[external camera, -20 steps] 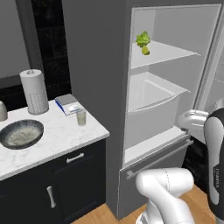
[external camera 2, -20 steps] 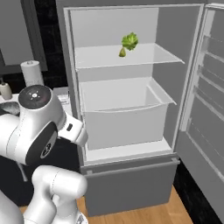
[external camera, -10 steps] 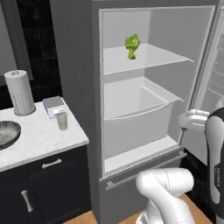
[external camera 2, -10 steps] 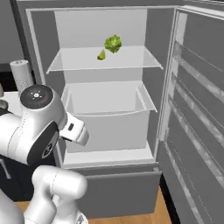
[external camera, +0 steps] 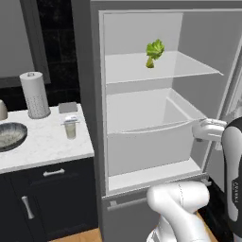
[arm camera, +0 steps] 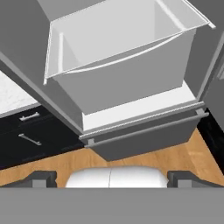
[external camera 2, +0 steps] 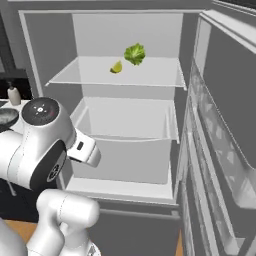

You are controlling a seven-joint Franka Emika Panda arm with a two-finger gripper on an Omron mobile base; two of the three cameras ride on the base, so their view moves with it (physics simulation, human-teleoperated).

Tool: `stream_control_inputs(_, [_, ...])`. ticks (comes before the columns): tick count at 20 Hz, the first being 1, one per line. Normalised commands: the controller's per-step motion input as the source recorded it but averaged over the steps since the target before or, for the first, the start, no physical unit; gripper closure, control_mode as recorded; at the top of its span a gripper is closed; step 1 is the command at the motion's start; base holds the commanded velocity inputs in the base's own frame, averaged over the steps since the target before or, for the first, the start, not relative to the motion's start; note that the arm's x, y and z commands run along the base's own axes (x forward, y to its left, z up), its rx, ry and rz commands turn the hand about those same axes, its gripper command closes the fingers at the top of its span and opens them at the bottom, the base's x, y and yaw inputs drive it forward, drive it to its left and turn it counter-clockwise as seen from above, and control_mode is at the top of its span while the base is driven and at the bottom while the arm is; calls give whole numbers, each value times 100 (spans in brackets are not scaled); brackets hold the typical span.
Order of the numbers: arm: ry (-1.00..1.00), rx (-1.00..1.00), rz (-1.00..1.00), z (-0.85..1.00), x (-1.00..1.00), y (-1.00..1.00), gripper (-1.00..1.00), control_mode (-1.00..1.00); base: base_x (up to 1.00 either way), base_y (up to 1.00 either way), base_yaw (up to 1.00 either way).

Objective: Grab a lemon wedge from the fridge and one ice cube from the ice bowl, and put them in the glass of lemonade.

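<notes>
Well above the wide-open gripper (arm camera: 112, 178), the lemon wedge (external camera 2: 116, 67) sits on the fridge (external camera 2: 125, 107) shelf

A frilly green leafy vegetable (external camera: 154, 49) sits on an upper white shelf. A white paper towel roll (external camera: 34, 94) stands upright at the back of the white marble countertop (external camera: 42, 146), near the dark wall. Just beside the roll lies a small flat grey box (external camera: 68, 107). A beige soap dispenser with a pump (external camera 2: 14, 94) stands on the same countertop. Below are dark navy cabinets (external camera: 47, 198) with silver bar handles, above a wooden floor (arm camera: 70, 162).
</notes>
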Motion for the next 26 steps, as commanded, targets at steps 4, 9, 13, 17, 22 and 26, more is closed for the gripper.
stream_control_inputs(4, [0, 0, 0, 0, 0, 0, -100, 100, 27, -48, 23])
stream_control_inputs(9, [0, 0, 0, 0, 0, 0, -100, 100, 26, -24, 15])
stream_control_inputs(13, [0, 0, 0, 0, 0, 0, -100, 100, 32, 0, 8])
stream_control_inputs(17, [0, 0, 0, 0, 0, 0, -100, 100, 61, 0, 17])
stream_control_inputs(22, [-10, 0, 5, 10, -15, -1, -100, -100, 12, 0, 8])
stream_control_inputs(26, [-31, -4, 14, 63, -40, -10, -100, -100, 0, 0, 0])
